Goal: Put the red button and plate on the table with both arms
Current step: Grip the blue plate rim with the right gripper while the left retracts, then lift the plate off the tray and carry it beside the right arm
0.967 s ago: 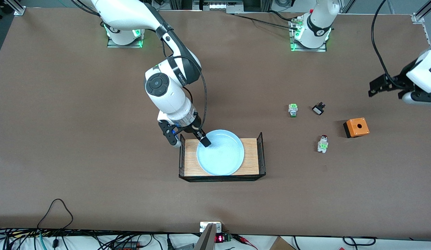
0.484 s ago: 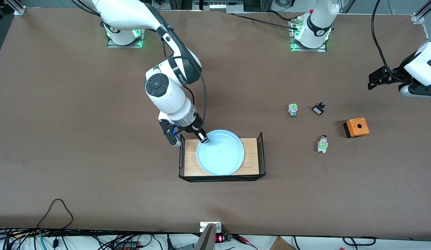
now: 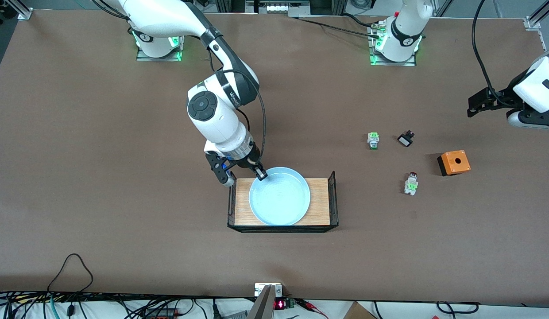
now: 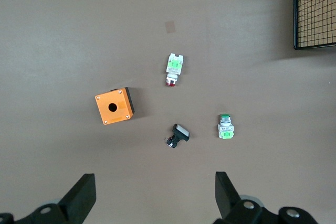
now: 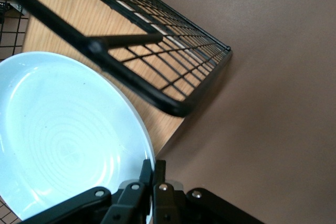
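Right gripper [image 3: 260,173] clamped on the rim of the plate [image 3: 280,196], fingers [image 5: 152,174] pinched narrow on the edge toward the robots' bases. Plate over the wood-grain tray [image 3: 320,204], overhanging the tray's open long edge on the robots' side; whether it touches the wood cannot be told. Black mesh end walls [image 3: 332,195] standing at both short ends of the tray, the plate between them with bare wood showing each way.

Left gripper [image 4: 152,195] in the air over the table [image 3: 102,155] near its edge at the left arm's end, fingers [image 4: 84,195] spread wide, nothing between them.

Red button [image 3: 411,183] lying on its side on the table, between the tray and the left arm's end, apart from all else. Orange box [image 3: 453,162] near it, closer to the left arm's end. Green-capped button [image 3: 373,140] and small black part [image 3: 405,139] side by side, farther from the front camera than the red button.

Broad bare tabletop along the camera-side edge and across the whole of the right arm's end.
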Robot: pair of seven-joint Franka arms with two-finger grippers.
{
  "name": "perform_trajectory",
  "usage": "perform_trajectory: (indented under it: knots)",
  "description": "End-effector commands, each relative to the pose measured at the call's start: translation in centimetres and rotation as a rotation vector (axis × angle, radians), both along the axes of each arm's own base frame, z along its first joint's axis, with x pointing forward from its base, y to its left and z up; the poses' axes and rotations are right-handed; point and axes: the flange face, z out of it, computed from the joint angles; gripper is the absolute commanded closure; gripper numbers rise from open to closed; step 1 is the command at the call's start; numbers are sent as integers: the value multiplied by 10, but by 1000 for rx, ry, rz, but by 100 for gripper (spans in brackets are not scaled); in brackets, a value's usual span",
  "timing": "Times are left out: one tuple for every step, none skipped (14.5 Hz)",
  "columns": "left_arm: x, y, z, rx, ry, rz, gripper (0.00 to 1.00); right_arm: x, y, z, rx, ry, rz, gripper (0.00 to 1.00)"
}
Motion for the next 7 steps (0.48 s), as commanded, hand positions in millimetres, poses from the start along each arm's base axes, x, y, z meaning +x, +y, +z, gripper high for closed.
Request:
perform_trajectory:
  knots:
    - [5, -2, 6, 10, -4, 6, 0, 6, 2, 9, 29, -22, -14, 100]
    - [6, -1, 5, 12, -1, 7, 0, 5, 2, 14, 35, -25, -15, 100]
    - [6, 0, 5, 9, -3, 11, 0, 6, 1, 17, 38, -27, -19, 100]
    - [6, -1, 6, 9, -4, 9, 0, 5, 2, 17, 39, -27, -18, 100]
    - [6, -1, 6, 10, -4, 7, 0, 5, 2, 18, 40, -28, -18, 100]
    - [6, -1, 6, 9, -4, 8, 0, 5, 3, 18, 39, -29, -13, 100]
    - [6, -1, 6, 9, -4, 9, 0, 4, 4, 18, 40, -28, -12, 100]
